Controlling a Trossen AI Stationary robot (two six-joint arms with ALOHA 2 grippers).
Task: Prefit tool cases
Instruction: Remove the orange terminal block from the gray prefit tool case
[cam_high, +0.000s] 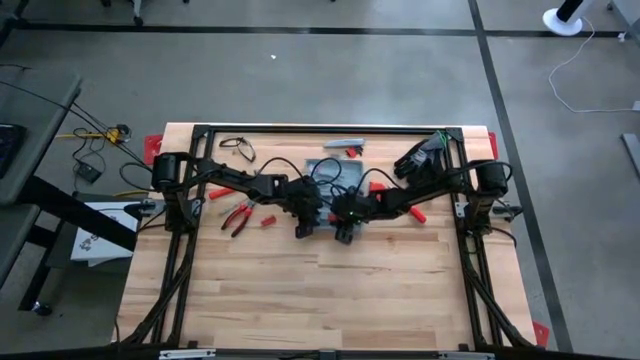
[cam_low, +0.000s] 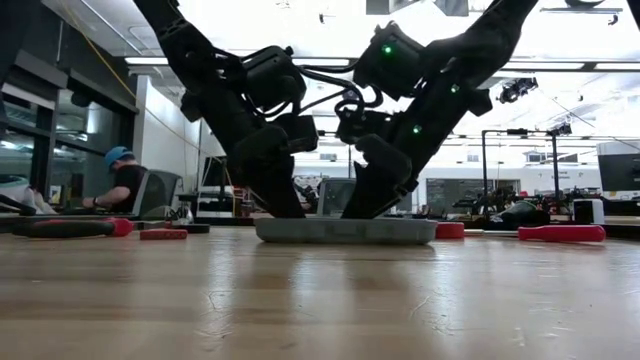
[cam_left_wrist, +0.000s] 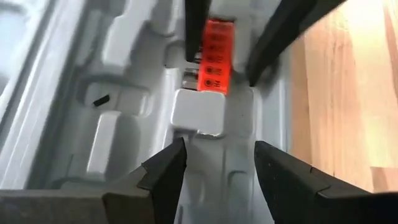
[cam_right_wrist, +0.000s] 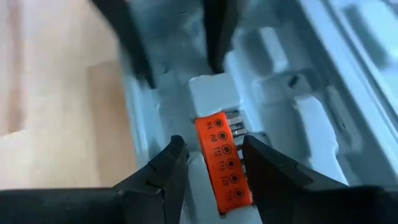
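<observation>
High: grey-blue tool case (cam_high: 335, 178) open near table (cam_high: 300, 300) far edge, centre.
Wrists: moulded recesses; left gripper (cam_left_wrist: 217, 163) parted, empty; right gripper (cam_right_wrist: 211, 163) straddles orange bit holder (cam_right_wrist: 222, 163) (contact unclear).
</observation>
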